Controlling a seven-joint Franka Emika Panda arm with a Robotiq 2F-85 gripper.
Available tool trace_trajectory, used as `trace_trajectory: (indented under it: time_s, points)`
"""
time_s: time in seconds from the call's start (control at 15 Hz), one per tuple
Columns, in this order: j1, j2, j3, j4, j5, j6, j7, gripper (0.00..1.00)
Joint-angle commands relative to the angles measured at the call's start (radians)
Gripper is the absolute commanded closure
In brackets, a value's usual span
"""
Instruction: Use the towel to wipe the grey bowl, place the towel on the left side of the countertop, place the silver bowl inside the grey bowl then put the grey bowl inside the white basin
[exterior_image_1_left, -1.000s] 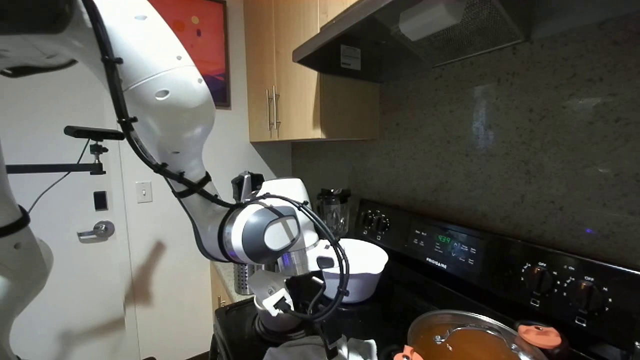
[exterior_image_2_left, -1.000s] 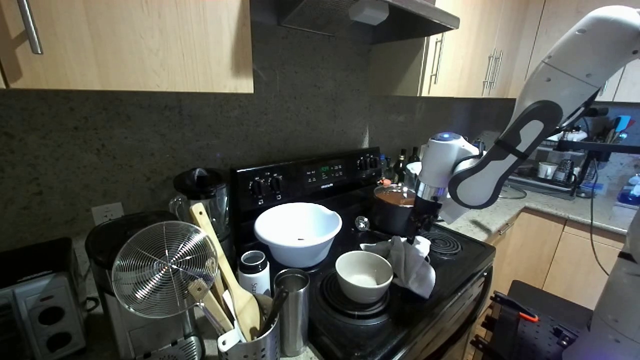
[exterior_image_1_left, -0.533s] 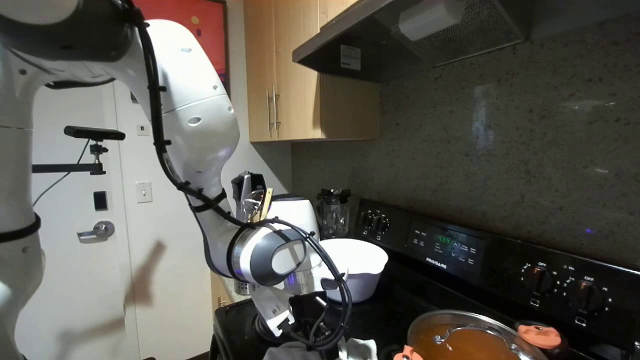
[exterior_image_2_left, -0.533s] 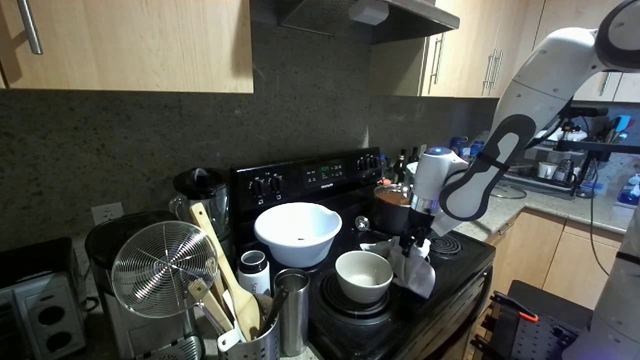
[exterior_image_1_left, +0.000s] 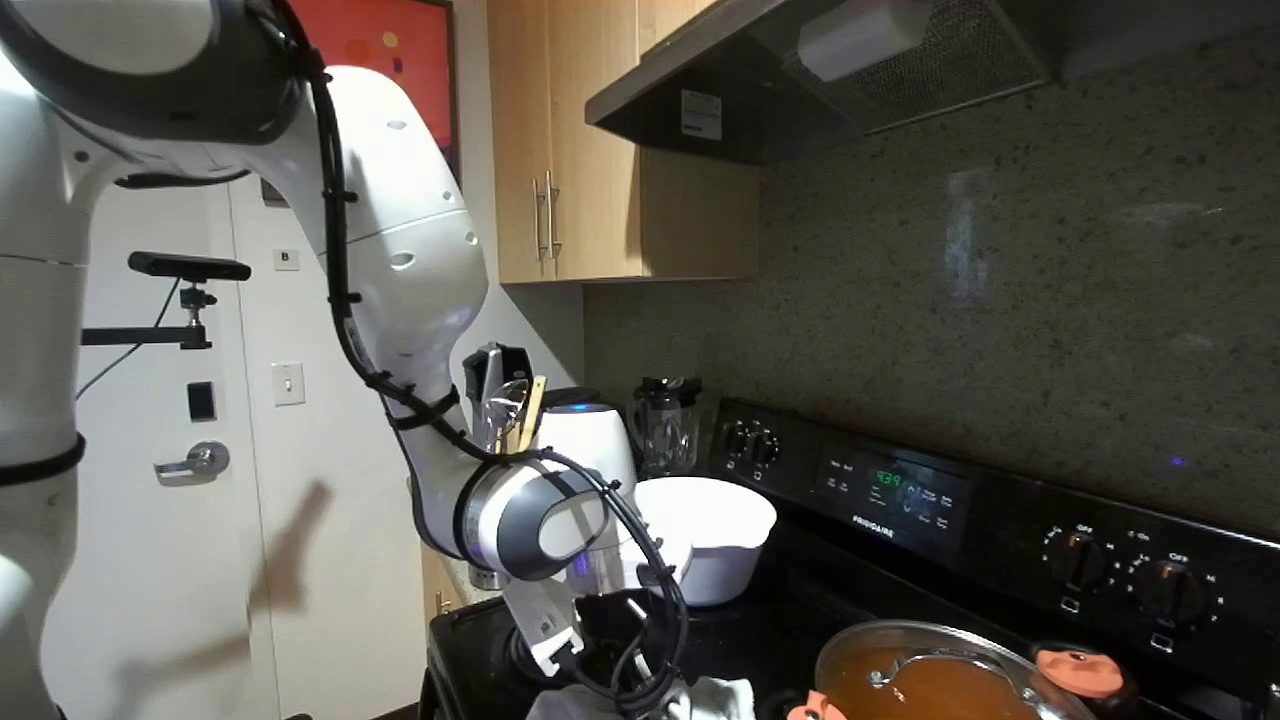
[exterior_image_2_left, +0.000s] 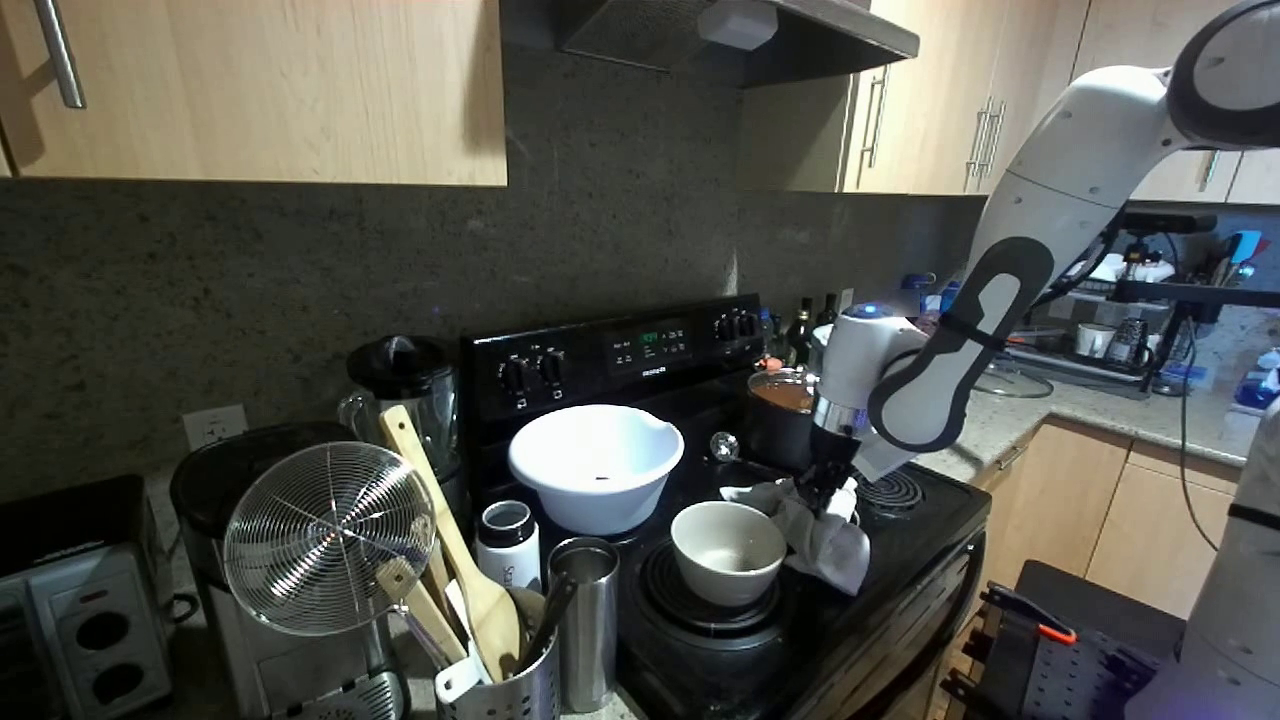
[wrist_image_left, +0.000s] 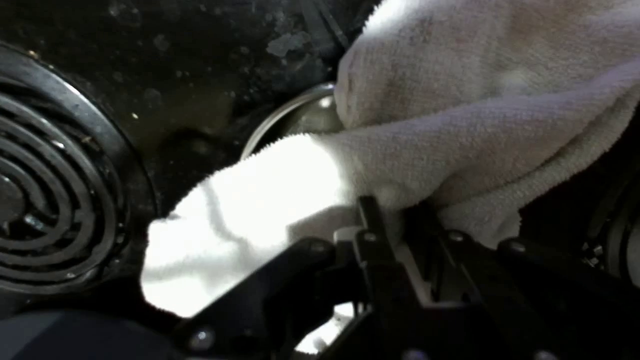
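From the left, a strainer (exterior_image_2_left: 318, 545) and tumbler (exterior_image_2_left: 585, 625) are followed by the basin (exterior_image_2_left: 597, 485), the grey bowl (exterior_image_2_left: 728, 562) on a burner (exterior_image_2_left: 700, 625), a pot (exterior_image_2_left: 776, 436), then the towel (exterior_image_2_left: 836, 556), pinched by the jaws, which are set lower than a second ago. Only in the wrist view is the silver bowl (wrist_image_left: 315, 117) seen, partly hidden by cloth.

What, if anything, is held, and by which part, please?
A fold of the towel shows between the fingers of the hand; whether it's gripped cannot be told.
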Motion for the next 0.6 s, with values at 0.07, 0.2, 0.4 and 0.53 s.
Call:
trace_trajectory:
  time_s: [0.07,0.2,0.4,0.53]
  points:
    - [0.046,-0.018,-0.054,0.014,0.001,-0.021,0.005,0.98]
    - [0.05,-0.052,-0.062,0.021,0.01,-0.061,-0.001,0.95]
    - [0.058,-0.147,-0.066,0.041,-0.025,-0.176,0.021,0.93]
    - [0.046,-0.238,-0.023,0.058,-0.022,-0.282,0.009,0.94]
